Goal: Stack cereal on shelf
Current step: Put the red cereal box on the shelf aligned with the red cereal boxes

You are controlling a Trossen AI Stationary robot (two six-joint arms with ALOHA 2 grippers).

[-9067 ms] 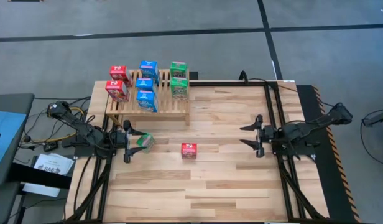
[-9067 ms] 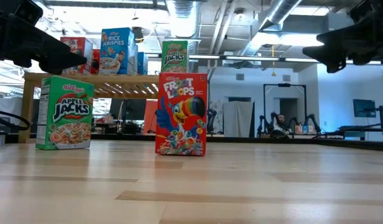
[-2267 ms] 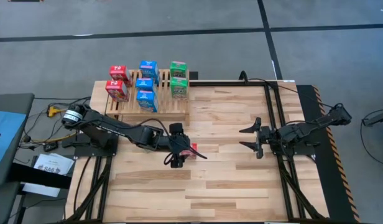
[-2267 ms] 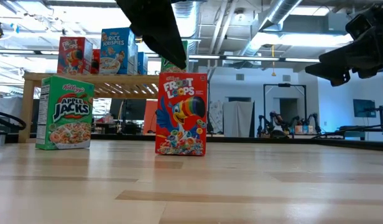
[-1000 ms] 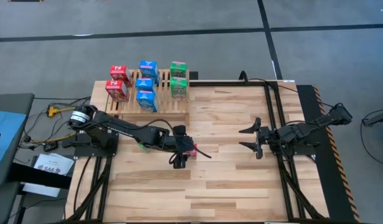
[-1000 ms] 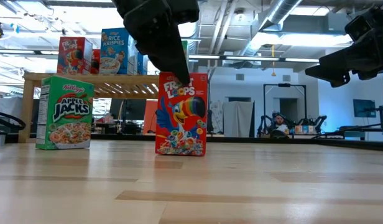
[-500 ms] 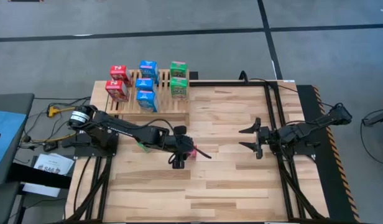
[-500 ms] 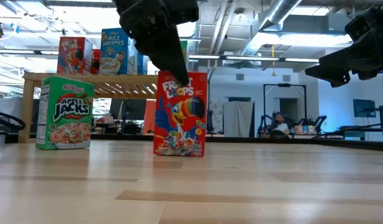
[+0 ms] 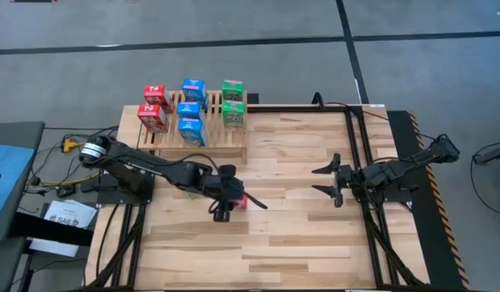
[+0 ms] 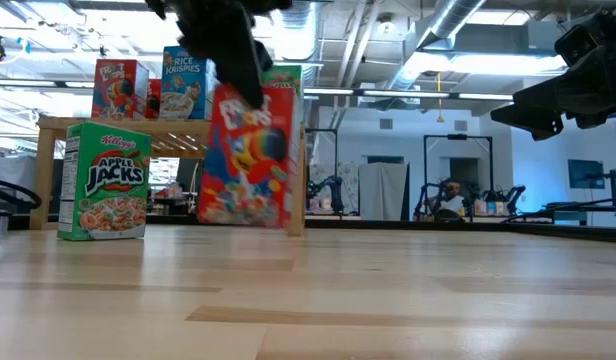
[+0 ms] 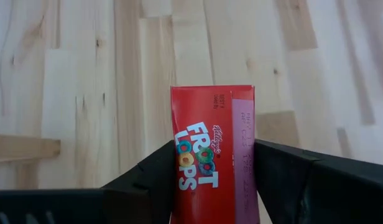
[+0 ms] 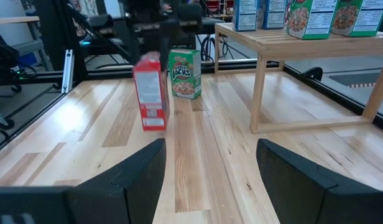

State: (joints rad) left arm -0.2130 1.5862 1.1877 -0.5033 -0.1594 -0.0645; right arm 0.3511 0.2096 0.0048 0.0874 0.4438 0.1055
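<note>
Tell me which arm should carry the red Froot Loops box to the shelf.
Left. Its gripper already clamps the red box, which is lifted off the table, with the shelf on its side. The right gripper waits open, farther away.

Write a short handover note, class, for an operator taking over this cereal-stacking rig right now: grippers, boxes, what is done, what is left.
Left gripper: shut on the red Froot Loops box, lifted off the table, between the table's middle and the shelf.
Right gripper: open, empty, waiting over the right side of the table.
On the shelf: seven boxes, two red, three blue, two green.
Still on the table: one green Apple Jacks box, standing upright near the shelf.
Left to do: place the red box on the shelf, then fetch and shelve the green one.
</note>
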